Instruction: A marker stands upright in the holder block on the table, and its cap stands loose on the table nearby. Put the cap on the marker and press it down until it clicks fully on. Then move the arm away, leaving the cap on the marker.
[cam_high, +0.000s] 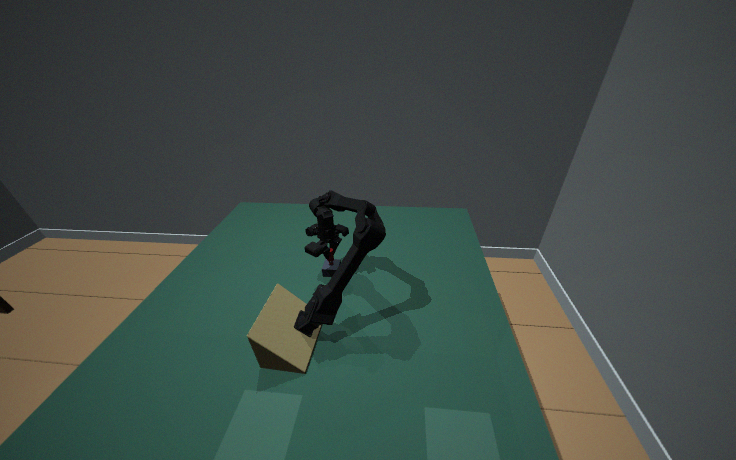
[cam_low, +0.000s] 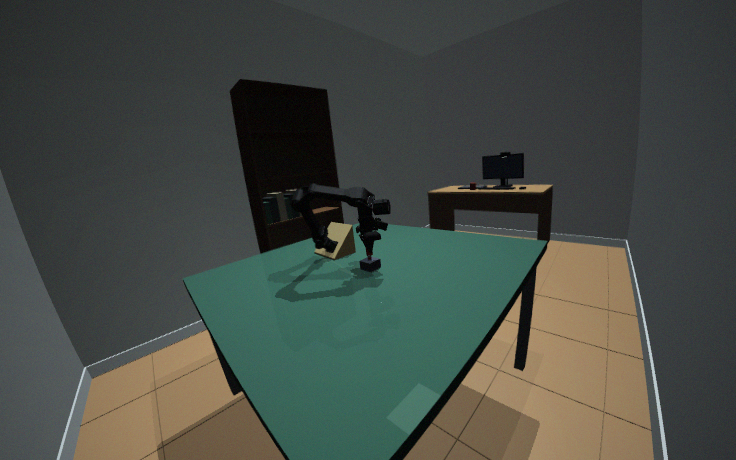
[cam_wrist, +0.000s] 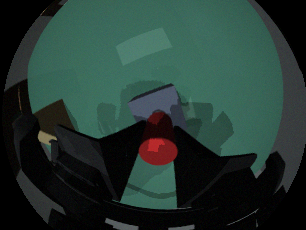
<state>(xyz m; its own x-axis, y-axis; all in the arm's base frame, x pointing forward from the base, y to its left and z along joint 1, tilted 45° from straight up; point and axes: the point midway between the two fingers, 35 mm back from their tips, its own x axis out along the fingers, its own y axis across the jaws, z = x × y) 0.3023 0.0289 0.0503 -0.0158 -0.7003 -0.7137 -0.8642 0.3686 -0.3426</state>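
Note:
The red cap (cam_high: 331, 252) (cam_wrist: 158, 150) is held upright between the fingertips of my gripper (cam_wrist: 160, 127) (cam_low: 369, 253), which is shut on it. The blue-grey holder block (cam_high: 330, 271) (cam_low: 370, 264) (cam_wrist: 152, 102) stands on the green table (cam_high: 412, 379) (cam_low: 303, 347) right below the cap. In the wrist view the cap's lower end overlaps the block. The marker is hidden from the wrist view by the cap, and it cannot be made out apart from the cap in the top and exterior views. The cap appears lined up over the block; how far it is on the marker cannot be told.
A tan wedge block (cam_high: 282, 328) (cam_low: 344, 241) stands on the table beside the arm's base. It also shows at the left edge of the wrist view. A desk (cam_low: 491, 199) with a monitor (cam_low: 502, 165) and a dark bookcase (cam_low: 284, 141) stand beyond the table.

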